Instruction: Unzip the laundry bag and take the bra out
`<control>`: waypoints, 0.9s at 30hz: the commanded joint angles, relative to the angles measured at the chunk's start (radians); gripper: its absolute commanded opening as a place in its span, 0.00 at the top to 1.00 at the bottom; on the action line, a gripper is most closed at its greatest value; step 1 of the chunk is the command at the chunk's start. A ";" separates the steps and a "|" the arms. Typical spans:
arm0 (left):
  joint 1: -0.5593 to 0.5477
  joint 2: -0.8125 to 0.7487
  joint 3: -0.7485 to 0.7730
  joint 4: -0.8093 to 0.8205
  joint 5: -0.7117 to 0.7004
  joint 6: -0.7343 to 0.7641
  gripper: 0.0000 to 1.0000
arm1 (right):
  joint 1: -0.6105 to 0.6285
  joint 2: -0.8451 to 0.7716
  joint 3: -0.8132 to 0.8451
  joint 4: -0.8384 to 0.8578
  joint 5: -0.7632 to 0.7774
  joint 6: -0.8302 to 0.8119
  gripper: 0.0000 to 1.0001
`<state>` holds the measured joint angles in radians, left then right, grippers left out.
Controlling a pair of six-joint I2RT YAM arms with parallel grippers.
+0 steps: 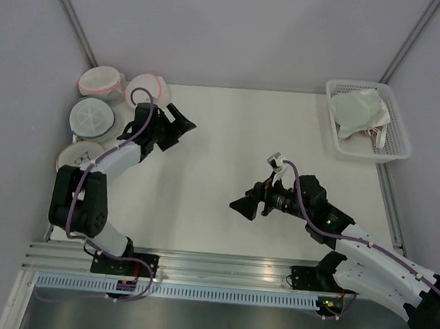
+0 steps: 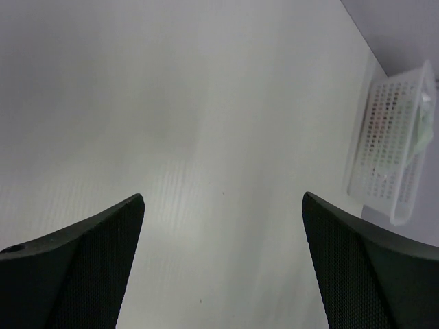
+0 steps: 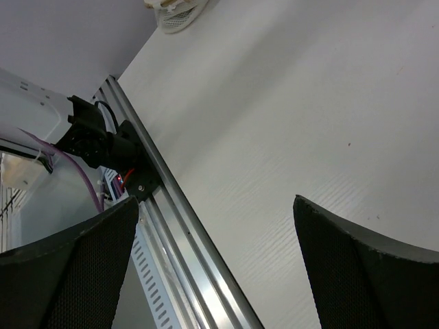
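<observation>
Far left, the laundry bag is sitting in the back corner of the table, zipped pink rim showing, touching a blue-rimmed pouch; a tan-rimmed pouch is lying nearer. A second pink-edged pouch is sitting just beside it. Cannot tell where the bra is. The left gripper is hovering near the pouches, jaws spread, released. The right gripper is hanging mid-table, also released. Far right, a white basket is holding a pale cloth.
</observation>
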<state>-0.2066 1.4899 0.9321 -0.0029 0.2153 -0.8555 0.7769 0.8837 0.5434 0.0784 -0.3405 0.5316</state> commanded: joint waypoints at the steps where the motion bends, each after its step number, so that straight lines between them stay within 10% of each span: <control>1: 0.073 0.142 0.120 0.061 -0.019 -0.039 0.00 | 0.005 -0.057 -0.037 -0.019 0.024 0.021 0.02; 17: 0.337 0.653 0.099 0.900 -0.008 -0.595 0.01 | 0.015 -0.100 -0.131 -0.075 0.029 0.054 0.02; 27: 0.365 0.782 0.206 0.960 -0.082 -0.655 0.01 | 0.019 -0.020 -0.154 -0.092 0.026 0.057 0.02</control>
<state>0.1387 2.2261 1.0828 0.8932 0.1825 -1.4582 0.7902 0.8490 0.4007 -0.0303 -0.3164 0.5739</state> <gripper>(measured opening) 0.993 0.978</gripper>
